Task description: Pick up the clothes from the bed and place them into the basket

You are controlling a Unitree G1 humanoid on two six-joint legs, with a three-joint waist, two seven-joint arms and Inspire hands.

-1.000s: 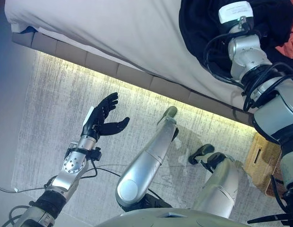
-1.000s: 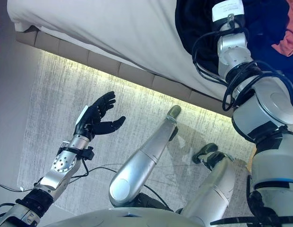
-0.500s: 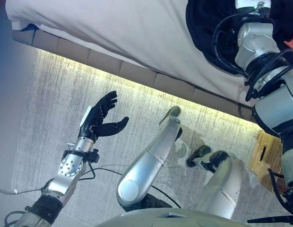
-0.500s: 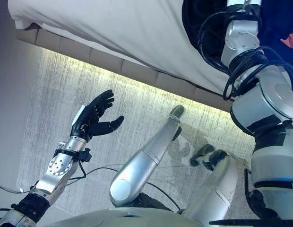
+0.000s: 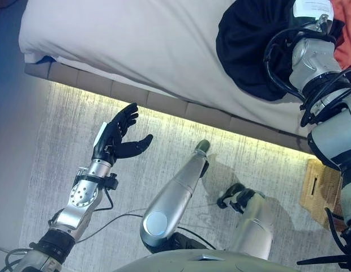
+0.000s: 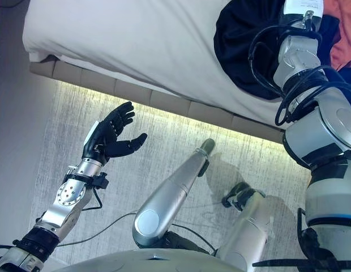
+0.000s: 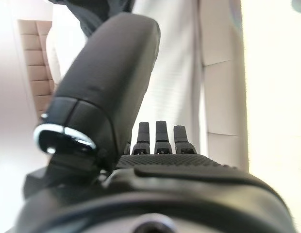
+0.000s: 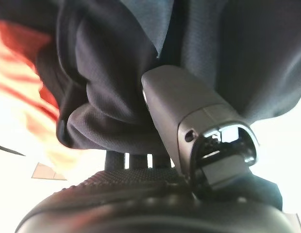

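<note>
Clothes: one black garment [image 5: 249, 51], one orange garment [image 6: 341, 39] on one bed [image 5: 141, 51].

Silver-grey arms; the left robot hand [image 5: 116, 139] is black with a white plate along its back edge.

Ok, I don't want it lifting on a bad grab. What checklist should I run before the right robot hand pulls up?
1. Right robot hand at the dark clothes on the bed: ok.
2. Fingers closed on the cloth: cannot tell, they are buried in the folds.
3. Orange garment beside it also taken: cannot tell.
4. Left robot hand open, off the bed: ok.
5. Basket on the floor to the robot's right: ok, only partly in view.
</note>
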